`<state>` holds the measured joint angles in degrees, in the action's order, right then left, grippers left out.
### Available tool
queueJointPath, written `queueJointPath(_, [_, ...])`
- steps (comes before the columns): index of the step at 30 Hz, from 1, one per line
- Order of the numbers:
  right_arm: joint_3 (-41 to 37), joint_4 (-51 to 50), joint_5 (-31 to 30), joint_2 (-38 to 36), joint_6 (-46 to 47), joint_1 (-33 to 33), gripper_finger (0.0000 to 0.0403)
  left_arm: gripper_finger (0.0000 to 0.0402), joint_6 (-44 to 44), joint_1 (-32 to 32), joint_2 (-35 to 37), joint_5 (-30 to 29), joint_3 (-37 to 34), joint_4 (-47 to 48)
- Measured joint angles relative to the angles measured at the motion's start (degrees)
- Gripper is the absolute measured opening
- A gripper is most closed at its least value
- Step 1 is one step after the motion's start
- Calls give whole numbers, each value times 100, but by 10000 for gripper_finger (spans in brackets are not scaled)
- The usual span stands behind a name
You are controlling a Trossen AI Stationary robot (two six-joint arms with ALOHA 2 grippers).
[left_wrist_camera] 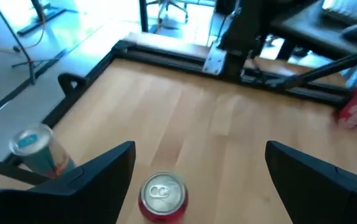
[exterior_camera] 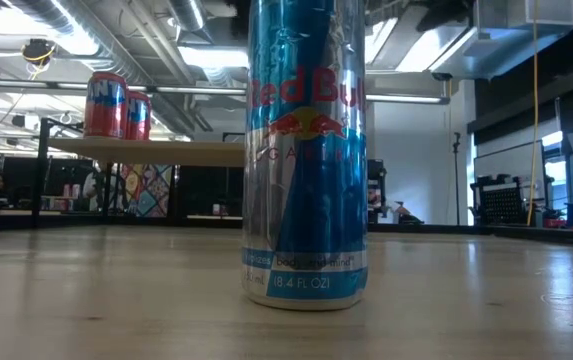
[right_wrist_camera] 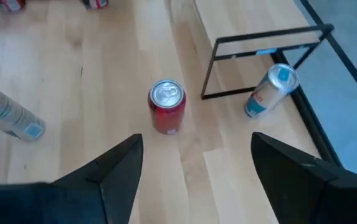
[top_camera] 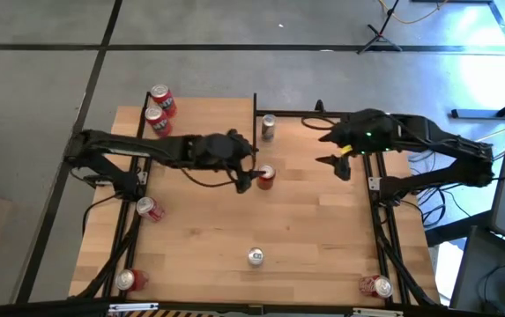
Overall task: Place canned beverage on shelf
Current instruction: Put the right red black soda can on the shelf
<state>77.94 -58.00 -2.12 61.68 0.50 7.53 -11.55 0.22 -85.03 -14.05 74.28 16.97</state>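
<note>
A red can (top_camera: 265,176) stands upright on the tabletop just right of the shelf (top_camera: 204,114). The shelf is a light-wood board on black posts at the far left, and two red cans (top_camera: 158,107) rest on it. My left gripper (top_camera: 250,176) is open well above the red can. In the left wrist view the can (left_wrist_camera: 162,196) stands between the two fingers, nearer one of them, with a gap on each side. My right gripper (top_camera: 330,148) is open and empty to the can's right, facing it; the can also shows in the right wrist view (right_wrist_camera: 167,106).
A slim silver-blue can (top_camera: 268,126) stands by the shelf's right-end posts (right_wrist_camera: 262,62). Another slim can (top_camera: 255,256) stands near the front edge, filling the low view (exterior_camera: 306,150). Red cans stand at left (top_camera: 149,208), front left (top_camera: 127,280) and front right (top_camera: 375,286).
</note>
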Motion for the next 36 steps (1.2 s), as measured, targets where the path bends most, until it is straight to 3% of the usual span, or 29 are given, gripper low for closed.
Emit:
queueJointPath(15, [-274, -359, 322, -226, 122, 0, 285, 347, -148, 414, -1587, 172, -168, -643])
queueJointPath(32, [-272, -374, 313, -222, 141, 0, 285, 347, 8, 552, -2133, 605, -172, -617])
queueJointPath(36, [-272, -352, 300, -220, 141, 0, 285, 331, -9, 534, -2120, 527, -168, -602])
